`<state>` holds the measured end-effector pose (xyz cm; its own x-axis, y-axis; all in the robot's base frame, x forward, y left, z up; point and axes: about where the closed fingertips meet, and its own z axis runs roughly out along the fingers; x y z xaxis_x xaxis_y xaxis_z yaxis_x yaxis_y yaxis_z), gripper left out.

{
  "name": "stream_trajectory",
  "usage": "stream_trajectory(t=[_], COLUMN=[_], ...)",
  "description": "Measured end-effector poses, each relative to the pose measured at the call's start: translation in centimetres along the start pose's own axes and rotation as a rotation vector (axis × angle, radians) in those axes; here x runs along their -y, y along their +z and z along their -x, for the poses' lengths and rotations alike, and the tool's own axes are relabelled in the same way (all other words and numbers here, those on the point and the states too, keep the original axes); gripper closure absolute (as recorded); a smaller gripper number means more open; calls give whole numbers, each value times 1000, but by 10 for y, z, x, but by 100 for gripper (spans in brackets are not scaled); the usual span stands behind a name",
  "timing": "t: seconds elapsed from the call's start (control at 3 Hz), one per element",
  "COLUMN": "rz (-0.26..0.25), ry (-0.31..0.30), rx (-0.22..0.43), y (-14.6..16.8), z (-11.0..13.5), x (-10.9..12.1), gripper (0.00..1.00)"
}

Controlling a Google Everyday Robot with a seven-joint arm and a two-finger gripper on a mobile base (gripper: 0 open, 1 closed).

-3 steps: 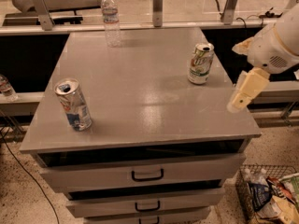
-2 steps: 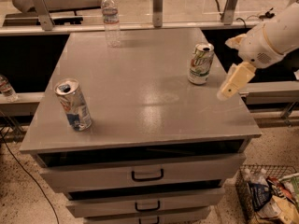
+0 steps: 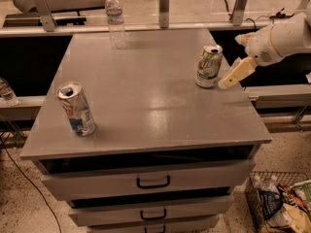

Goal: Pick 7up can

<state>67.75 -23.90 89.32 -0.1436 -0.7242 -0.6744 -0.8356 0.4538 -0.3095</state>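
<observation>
Shows a grey drawer cabinet (image 3: 146, 96) from the front and above, with three things standing on its flat top. Finds the 7up can (image 3: 209, 66) upright on the right part of that top, toward the back and near the right edge: green and white label, silver lid with the tab hole open. Places the gripper (image 3: 232, 76) just to the right of the can, low beside its lower half, over the right edge of the top. Cannot tell whether touching the can or a sliver apart. Reaches in from the right on a white arm (image 3: 284, 35), cream-coloured at the tip and slanting down toward the can's base. Holds the gripper spread wide; clasps nothing visible. Can on the surface, not lifted.

Sets a blue, white and red can (image 3: 76, 108) upright near the front left corner, well apart from the 7up can. Puts a clear plastic water bottle (image 3: 115, 19) upright at the back, left of centre, white cap on.

Shows below the top a stack of drawers (image 3: 97, 183), each with a black handle (image 3: 153, 182), and dark gaps above the upper two. Shows a wire basket (image 3: 250, 198) of packets on the speckled floor at lower right. Catches part of another bottle (image 3: 6, 91) at the left edge, on a lower ledge.
</observation>
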Motion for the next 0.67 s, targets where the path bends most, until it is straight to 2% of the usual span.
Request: stream_trajectory(t=[0.67], rz=[169], ry=[148], rx=[176], y=[17], z=[26], x=[-12], gripper=[0])
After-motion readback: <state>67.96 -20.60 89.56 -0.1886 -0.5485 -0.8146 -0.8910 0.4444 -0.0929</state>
